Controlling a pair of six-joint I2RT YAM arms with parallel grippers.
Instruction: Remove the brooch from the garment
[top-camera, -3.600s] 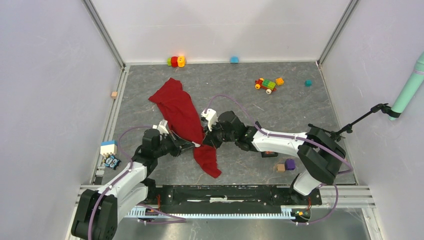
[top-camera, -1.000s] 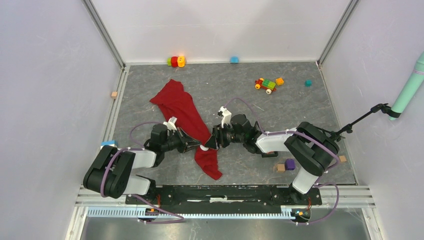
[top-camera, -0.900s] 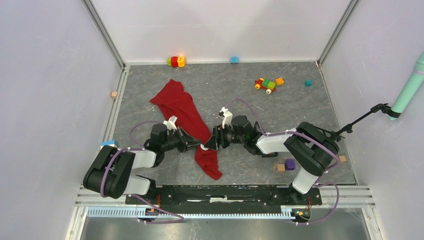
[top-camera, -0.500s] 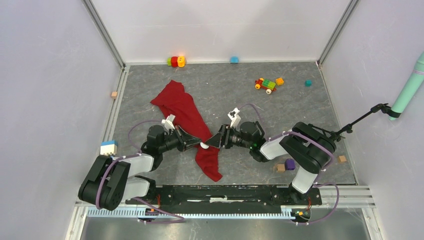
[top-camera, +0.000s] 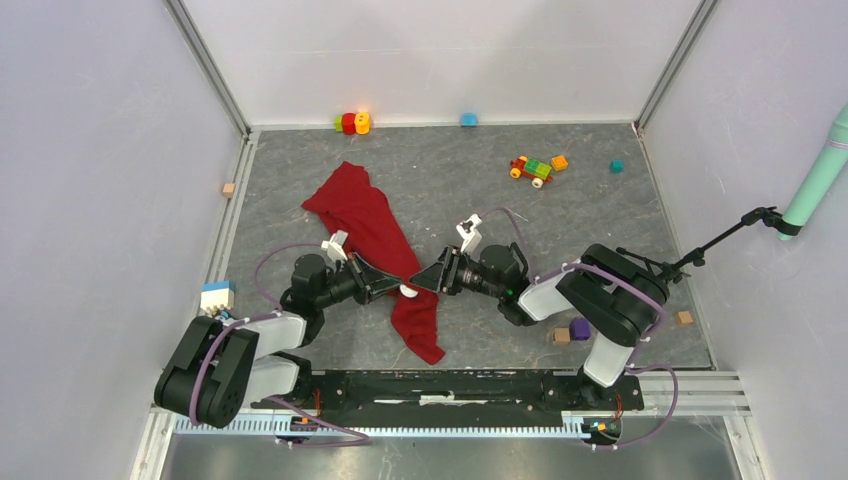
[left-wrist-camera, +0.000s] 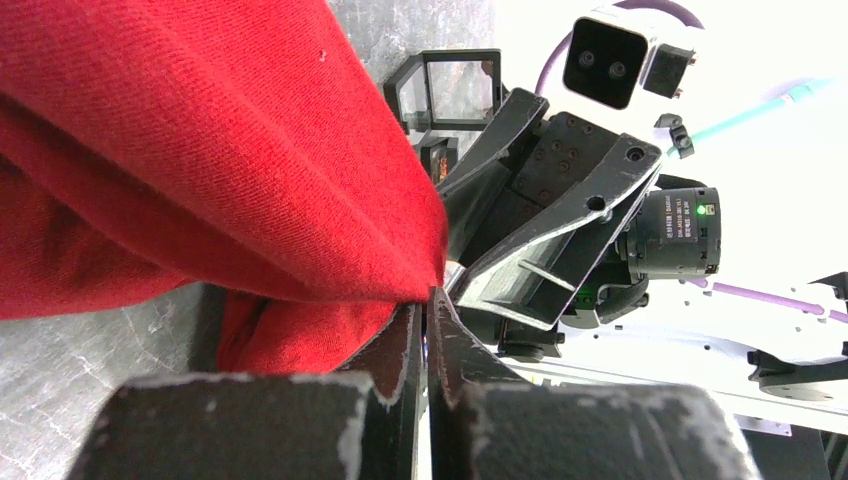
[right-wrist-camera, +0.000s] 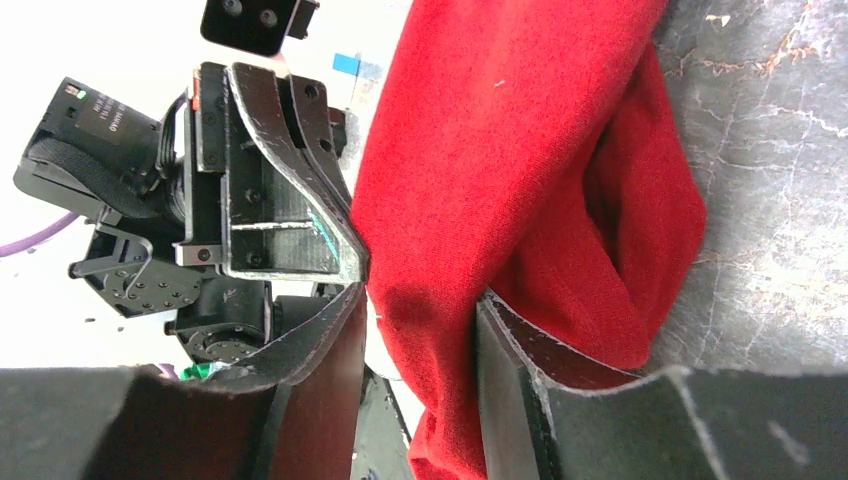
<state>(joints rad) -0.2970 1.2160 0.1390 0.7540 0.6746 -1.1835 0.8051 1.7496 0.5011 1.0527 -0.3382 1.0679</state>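
Observation:
The deep-red garment lies in a long crumpled strip down the grey floor, and it fills the left wrist view and the right wrist view. My left gripper comes in from the left, its jaws pressed together on the tip of a fabric fold. My right gripper faces it from the right. Its fingers stand apart around a thick fold; only the right one touches the cloth. A small white round piece, apparently the brooch, sits between the two sets of tips.
Toys are scattered about: a red-yellow one and a blue block by the back wall, a toy car, a teal cube, purple and brown blocks by the right arm, a white-blue block at left.
My right arm has drawn back a little to the right and my left wrist has shifted slightly right. Both sets of tips stay at the same spot on the garment.

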